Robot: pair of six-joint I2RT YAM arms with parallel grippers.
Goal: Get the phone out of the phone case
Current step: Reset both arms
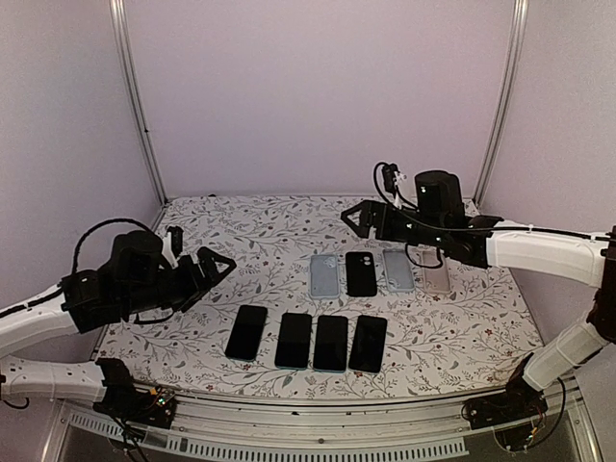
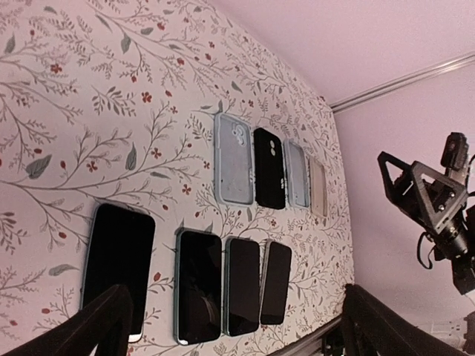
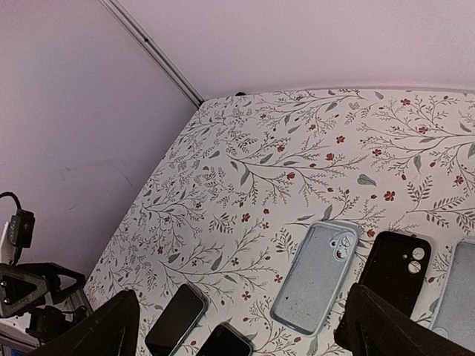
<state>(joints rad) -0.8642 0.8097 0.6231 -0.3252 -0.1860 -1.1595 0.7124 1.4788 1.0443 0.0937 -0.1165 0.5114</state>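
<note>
— Where are the phones [image 1: 293,340] lying?
— In the near row on the table [image 1: 250,226], the cases [image 1: 361,273] just behind them. The left gripper [image 2: 236,297] and right gripper [image 3: 243,297] are hanging wide open, holding nothing.

In the right wrist view, the picture's right edge cuts off the light blue case [image 3: 460,289]. The bottom edge cuts off a dark phone [image 3: 223,341]. A finger [image 3: 390,330] hides the low end of the black case [image 3: 392,268].

In the top view, the right arm [image 1: 462,243] covers part of the clear case [image 1: 438,281].

In the left wrist view, another finger [image 2: 89,334] hides a corner of the leftmost phone [image 2: 119,256].
</note>
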